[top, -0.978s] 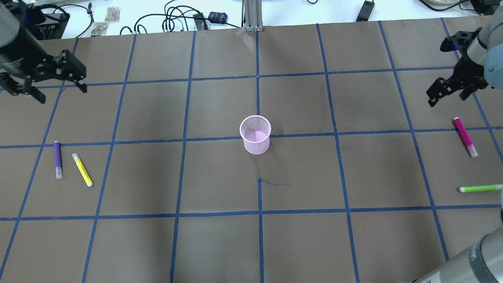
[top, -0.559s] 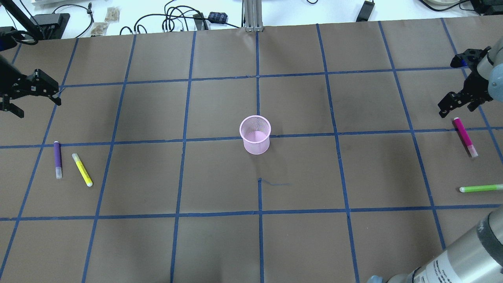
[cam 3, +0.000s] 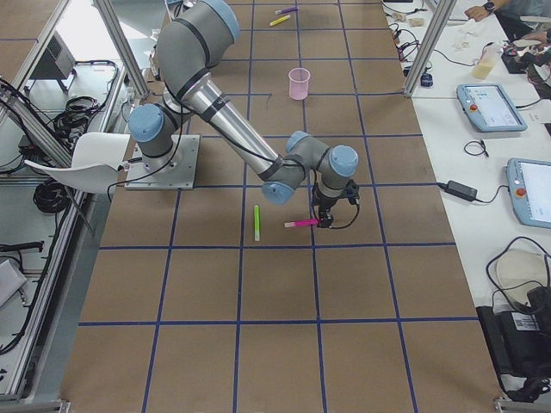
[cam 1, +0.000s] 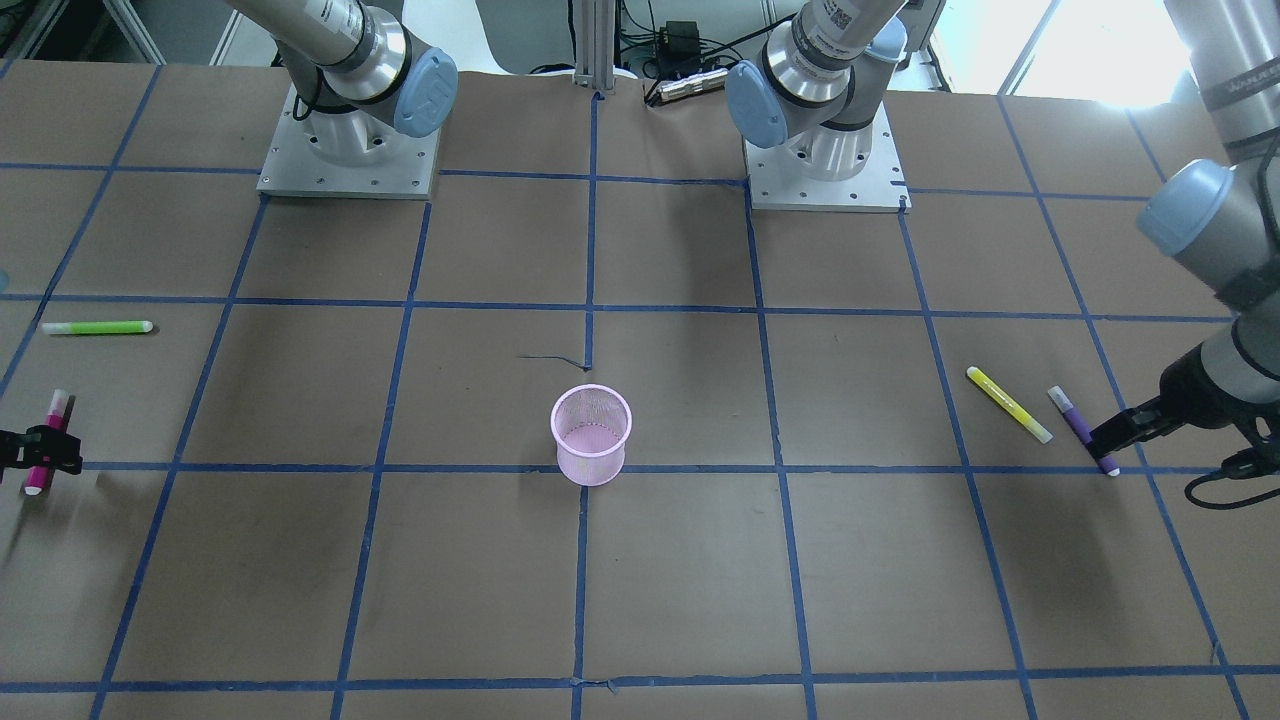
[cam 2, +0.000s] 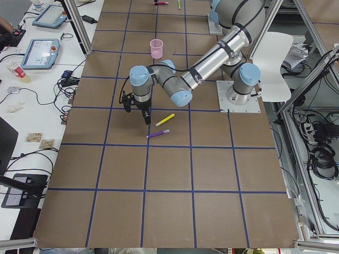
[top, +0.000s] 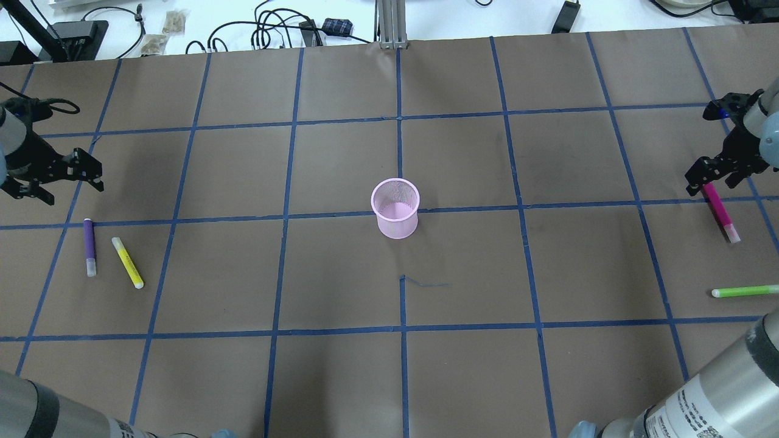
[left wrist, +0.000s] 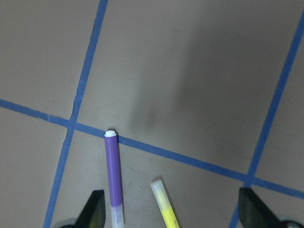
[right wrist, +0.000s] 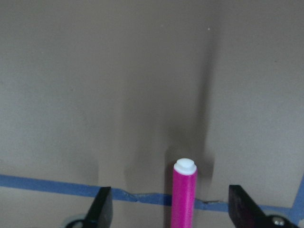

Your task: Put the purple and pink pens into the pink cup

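Purple pen [left wrist: 113, 175] and yellow pen [left wrist: 164, 202] both lie under the parted left jaws; closure may trap both. Parted right jaws straddle pink pen [right wrist: 184, 194].

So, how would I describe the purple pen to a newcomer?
From the pink mesh cup at the centre of the brown table, go to the robot's left end, where two pens lie together. The purple pen is the outer one; its neighbour is a yellow pen.
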### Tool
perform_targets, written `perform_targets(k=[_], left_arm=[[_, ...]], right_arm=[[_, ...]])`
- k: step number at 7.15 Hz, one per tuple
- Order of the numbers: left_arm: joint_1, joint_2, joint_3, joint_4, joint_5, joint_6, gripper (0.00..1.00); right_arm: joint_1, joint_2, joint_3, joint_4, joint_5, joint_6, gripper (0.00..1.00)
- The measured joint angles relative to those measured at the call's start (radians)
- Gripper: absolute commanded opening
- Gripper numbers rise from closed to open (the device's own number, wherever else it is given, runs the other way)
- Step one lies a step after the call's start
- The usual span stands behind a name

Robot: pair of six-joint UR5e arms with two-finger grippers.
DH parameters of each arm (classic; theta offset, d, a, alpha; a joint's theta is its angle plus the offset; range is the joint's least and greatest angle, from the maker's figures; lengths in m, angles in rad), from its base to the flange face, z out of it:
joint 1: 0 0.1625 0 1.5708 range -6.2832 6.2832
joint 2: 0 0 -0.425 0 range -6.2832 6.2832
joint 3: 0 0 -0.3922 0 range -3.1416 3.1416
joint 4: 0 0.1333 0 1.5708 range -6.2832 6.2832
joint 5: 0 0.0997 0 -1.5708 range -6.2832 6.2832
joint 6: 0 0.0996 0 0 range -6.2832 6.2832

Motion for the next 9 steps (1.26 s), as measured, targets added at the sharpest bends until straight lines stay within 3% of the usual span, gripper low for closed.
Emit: perform_targets(k=[1,2,3,4,5,6,7,8,9], left_arm=[[0.010,-0.040,-0.018,0.062,0.018,0.014,0.94],[0.024,-0.077,-0.026,0.097,0.024,0.019,0.93],[0.039,-0.106,-0.029,0.115,0.026,0.018,0.83],[0.048,-0.124,-0.030,0.124,0.026,0.016,0.72],[0.051,-0.132,-0.030,0.127,0.025,0.014,0.40],[0.052,-0.134,-0.030,0.127,0.024,0.014,0.27],[0.053,-0.134,-0.030,0.128,0.022,0.014,0.12],[0.053,-0.135,-0.030,0.128,0.019,0.015,0.03],[0.054,-0.135,-0.030,0.129,0.015,0.016,0.00]], right_arm=[[-0.002,0.005,-0.001,0.000,-0.001,0.001,0.70],[-0.002,0.009,-0.001,0.000,-0.001,0.002,0.53],[-0.003,0.011,-0.002,0.000,-0.001,0.004,0.41],[-0.003,0.011,-0.002,0.000,-0.002,0.006,0.37],[-0.004,0.012,-0.001,0.000,-0.002,0.007,0.34],[-0.003,0.013,-0.001,0.000,-0.002,0.006,0.27],[-0.003,0.018,-0.004,0.000,-0.001,0.004,0.12],[-0.003,0.025,-0.013,0.001,-0.001,0.005,0.00],[-0.003,0.029,-0.024,0.005,-0.003,0.007,0.00]])
